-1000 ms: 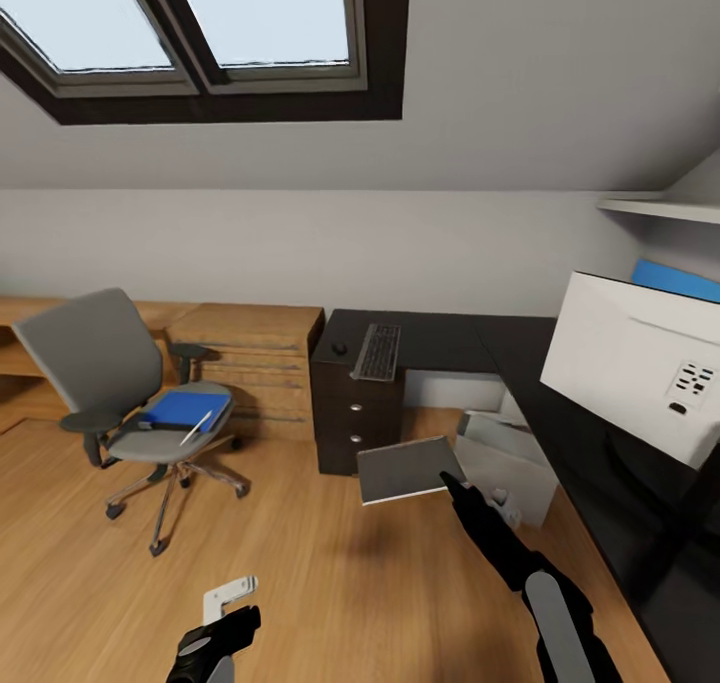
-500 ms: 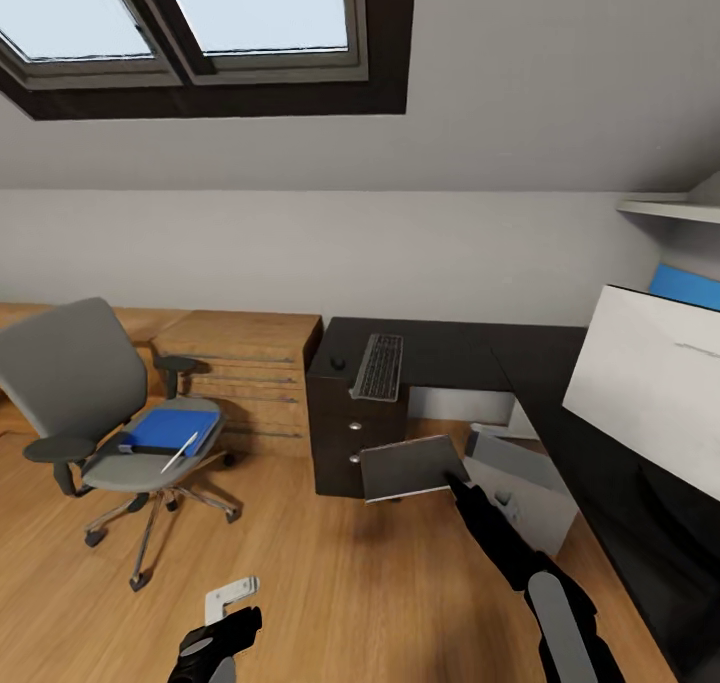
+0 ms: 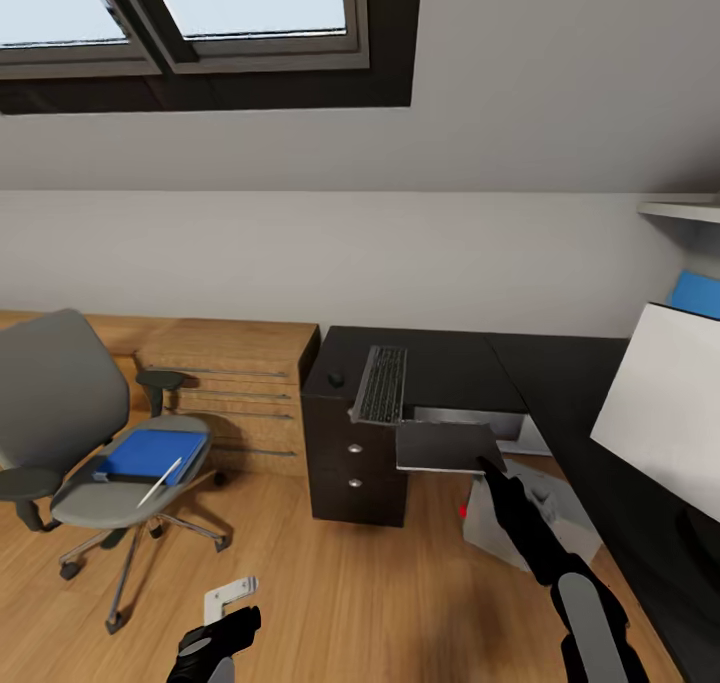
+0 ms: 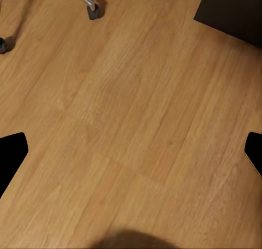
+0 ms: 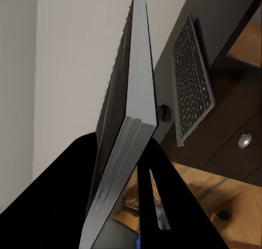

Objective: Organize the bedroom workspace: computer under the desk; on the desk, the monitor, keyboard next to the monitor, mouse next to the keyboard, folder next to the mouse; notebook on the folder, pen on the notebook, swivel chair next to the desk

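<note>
— Head view?
— The right end effector (image 3: 490, 461) grips a grey notebook (image 3: 447, 446) beside the counter's (image 3: 450, 355) front edge. The keyboard (image 3: 382, 383) and mouse (image 3: 336, 378) lie near its left end; the folder (image 3: 145, 454) and pen (image 3: 159, 482) rest on the swivel chair (image 3: 75, 433).

— Left wrist?
— The left end effector (image 4: 131, 150) is spread wide, empty, over floor (image 4: 131, 123).

— Right wrist?
— Fingers (image 5: 164, 194) clamp the notebook's edge.

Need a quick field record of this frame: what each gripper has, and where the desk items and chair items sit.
right gripper: jaws shut on the notebook, held above the floor beside the desk
left gripper: jaws open, over the wood floor
keyboard: on desk
mouse: on desk, beside keyboard
folder: on swivel chair seat
pen: across folder
</note>
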Controlling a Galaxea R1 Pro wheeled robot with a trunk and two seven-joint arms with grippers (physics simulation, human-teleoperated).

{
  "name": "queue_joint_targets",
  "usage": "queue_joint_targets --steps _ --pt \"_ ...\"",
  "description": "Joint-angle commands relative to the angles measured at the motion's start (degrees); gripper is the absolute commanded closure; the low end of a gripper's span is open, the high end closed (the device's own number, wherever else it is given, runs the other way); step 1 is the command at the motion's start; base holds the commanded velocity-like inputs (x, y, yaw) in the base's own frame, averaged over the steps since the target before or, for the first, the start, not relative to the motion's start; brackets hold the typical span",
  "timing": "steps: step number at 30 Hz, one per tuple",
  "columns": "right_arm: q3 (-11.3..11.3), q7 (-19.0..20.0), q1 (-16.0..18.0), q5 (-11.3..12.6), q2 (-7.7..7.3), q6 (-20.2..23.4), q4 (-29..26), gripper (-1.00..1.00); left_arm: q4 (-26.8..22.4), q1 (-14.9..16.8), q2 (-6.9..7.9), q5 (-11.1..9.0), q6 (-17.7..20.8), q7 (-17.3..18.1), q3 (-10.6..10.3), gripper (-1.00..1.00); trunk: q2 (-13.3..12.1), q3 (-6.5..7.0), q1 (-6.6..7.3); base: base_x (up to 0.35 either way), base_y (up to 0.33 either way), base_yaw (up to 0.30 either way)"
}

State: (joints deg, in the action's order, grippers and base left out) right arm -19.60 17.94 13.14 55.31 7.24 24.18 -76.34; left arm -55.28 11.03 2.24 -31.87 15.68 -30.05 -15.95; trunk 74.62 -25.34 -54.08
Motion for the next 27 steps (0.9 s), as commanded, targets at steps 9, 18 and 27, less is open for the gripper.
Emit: queue_joint_targets --steps 9,18,27 --pt "-4.32 -0.08 0.07 0.66 0.04 -3.02 -0.12 1.0 -0.09 0.05 0.21 -0.38 0.14 -0.45 -0.12 -1.0 0.03 -0.06 -0.03 0.326 0.0 0.0" --pt "-5.12 -1.37 0.05 0.67 0.0 -4.6 0.1 1.0 -0.17 0.05 0.21 -0.38 0.14 -0.69 -0.16 -1.0 0.03 -0.06 -0.03 0.326 0.0 0.0" --pt "-5.03 -2.44 0.06 0.67 -0.03 -5.13 1.46 1.0 -0.43 0.05 0.15 -0.38 0.14 -0.47 -0.22 -1.0 0.03 -0.06 -0.03 0.326 0.0 0.0"
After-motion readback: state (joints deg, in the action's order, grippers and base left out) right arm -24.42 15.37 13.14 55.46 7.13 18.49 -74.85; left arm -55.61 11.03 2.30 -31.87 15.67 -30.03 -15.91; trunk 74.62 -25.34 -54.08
